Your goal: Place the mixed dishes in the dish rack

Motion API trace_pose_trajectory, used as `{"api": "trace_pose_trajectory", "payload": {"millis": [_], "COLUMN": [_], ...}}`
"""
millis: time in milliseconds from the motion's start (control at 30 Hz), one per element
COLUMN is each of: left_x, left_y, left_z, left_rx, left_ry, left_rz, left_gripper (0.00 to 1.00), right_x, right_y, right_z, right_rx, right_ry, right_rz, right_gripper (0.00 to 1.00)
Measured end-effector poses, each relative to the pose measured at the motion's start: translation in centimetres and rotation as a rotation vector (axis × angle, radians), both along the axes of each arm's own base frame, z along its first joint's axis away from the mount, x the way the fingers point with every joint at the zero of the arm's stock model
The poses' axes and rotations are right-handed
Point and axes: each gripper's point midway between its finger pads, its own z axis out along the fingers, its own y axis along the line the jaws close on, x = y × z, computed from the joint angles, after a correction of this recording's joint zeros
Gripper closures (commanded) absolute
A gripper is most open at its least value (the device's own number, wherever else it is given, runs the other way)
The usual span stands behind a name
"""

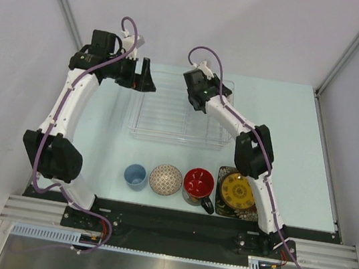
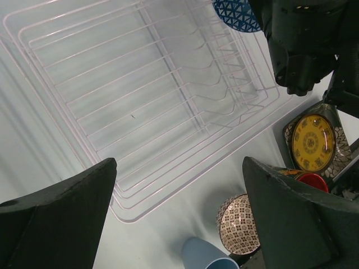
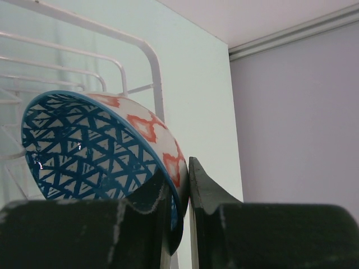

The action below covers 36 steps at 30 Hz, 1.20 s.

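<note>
with right fingers (image 3: 207, 196) clamped on rim of blue patterned bowl (image 3: 90, 145) over far side of dish rack (image 1: 162, 112), left fingers (image 2: 61, 218) spread empty: lower slowly, seat on edge, then release.

Top view looks steeply down from 6 o'clock, far enough to hold the whole bench (image 1: 300, 139); left wrist view, at 10 o'clock, faces 4 o'clock across the dish rack (image 2: 168, 84); right wrist view sits close on the blue patterned bowl (image 3: 90, 151), which both wrist views share.

Blue triangle-patterned bowl (image 3: 90, 145); yellow plate (image 1: 237, 191); red-lined mug (image 1: 198, 181); light-blue cup (image 1: 135, 176)
</note>
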Motion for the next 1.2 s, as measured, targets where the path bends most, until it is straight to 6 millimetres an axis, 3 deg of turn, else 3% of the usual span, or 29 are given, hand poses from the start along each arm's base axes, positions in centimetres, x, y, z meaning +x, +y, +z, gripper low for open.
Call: {"api": "trace_pose_trajectory", "payload": {"millis": [33,200,233,267,333,433,700,800,967,1067,1100,1200], "left_x": [0.0,0.1,0.1,0.2,0.1,-0.1,-1.3,-2.1,-4.1,-6.4,-7.5,-10.5], "left_y": [0.1,0.5,0.5,0.7,0.8,0.9,0.3,-0.5,-2.6,-3.8,-4.0,-4.3], "left_z": [0.0,0.0,0.0,0.0,0.1,0.2,0.6,1.0,-0.3,-3.6,-5.1,-9.5], "left_rx": [0.002,0.004,0.004,0.005,0.007,0.011,0.009,0.027,0.106,0.178,0.199,0.267], "left_ry": [-0.002,-0.005,-0.004,-0.006,-0.007,-0.011,-0.012,-0.040,-0.066,-0.034,-0.005,0.085], "left_rz": [-0.001,0.006,0.008,0.011,0.012,0.009,-0.077,-0.153,-0.325,-0.431,-0.462,-0.535], "left_gripper": [0.02,0.02,0.02,0.02,0.02,0.02,0.05,0.07,0.09,0.10,0.10,0.11], "right_x": [0.0,0.0,0.0,0.0,-0.1,0.0,-0.8,-2.1,-6.1,-10.1,-11.3,-14.6], "right_y": [0.0,0.1,0.2,0.3,0.4,0.7,1.7,2.5,2.9,1.2,0.2,-2.4], "right_z": [-0.2,-2.7,-3.2,-3.7,-4.2,-3.9,-2.6,0.3,9.5,14.8,15.6,15.2], "right_rx": [-0.004,-0.022,-0.018,-0.014,-0.005,0.015,0.051,0.100,0.305,0.473,0.511,0.589], "right_ry": [0.003,0.044,0.053,0.061,0.074,0.069,0.070,0.057,-0.041,-0.097,-0.106,-0.075], "right_rz": [0.000,-0.003,-0.001,0.003,0.004,0.008,0.030,0.060,0.111,0.132,0.130,0.122], "right_gripper": [0.93,0.74,0.50,0.40,0.21,0.04,0.01,0.01,0.02,0.03,0.03,0.03]}}
